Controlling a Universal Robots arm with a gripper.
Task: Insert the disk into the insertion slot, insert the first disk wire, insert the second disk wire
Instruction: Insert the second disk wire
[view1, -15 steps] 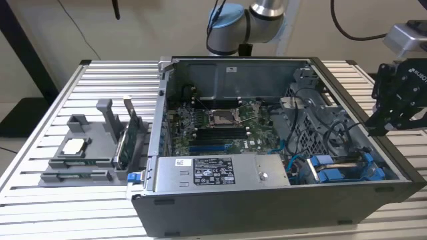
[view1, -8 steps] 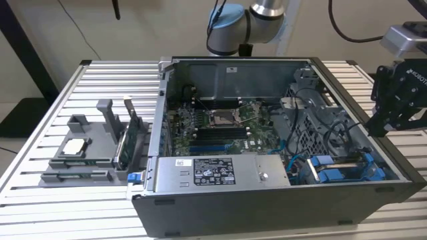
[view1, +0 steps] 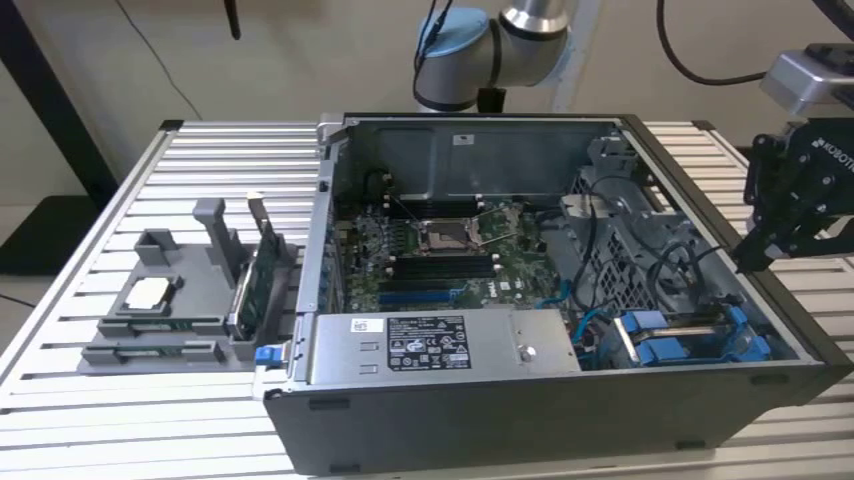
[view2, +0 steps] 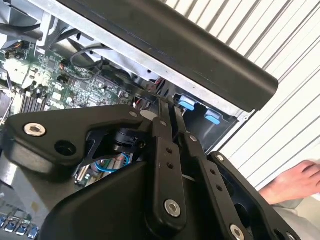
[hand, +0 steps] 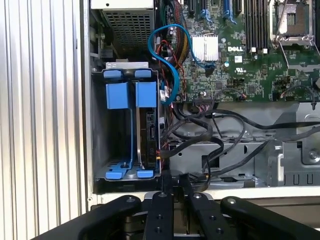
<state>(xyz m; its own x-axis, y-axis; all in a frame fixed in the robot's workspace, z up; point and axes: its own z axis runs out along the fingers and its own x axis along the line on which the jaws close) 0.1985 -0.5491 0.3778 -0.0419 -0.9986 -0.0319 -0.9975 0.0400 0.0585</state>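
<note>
The disk (hand: 149, 131) stands edge-on in its blue carrier (hand: 146, 94) inside the drive bay of the open computer case (view1: 534, 415). In the exterior view the disk's blue carrier (view1: 681, 338) sits at the case's front corner on the exterior view's right. A blue cable (hand: 172, 55) loops down beside the disk and black wires (hand: 210, 137) lie close to its end; whether any is plugged in I cannot tell. My gripper (hand: 173, 192) hangs just outside the case wall by the bay, fingers (view2: 161, 125) shut on a thin black wire that runs up from the case. In the exterior view the gripper (view1: 750, 258) is right of the case.
A silver power-supply box (view1: 441, 342) lies at the case's front and the motherboard (view1: 441, 250) in its middle. On the slatted table (view1: 80, 400) a grey fixture (view1: 174, 300) with parts stands at the exterior view's left. A person's hand (view2: 295, 181) rests on the table near the gripper.
</note>
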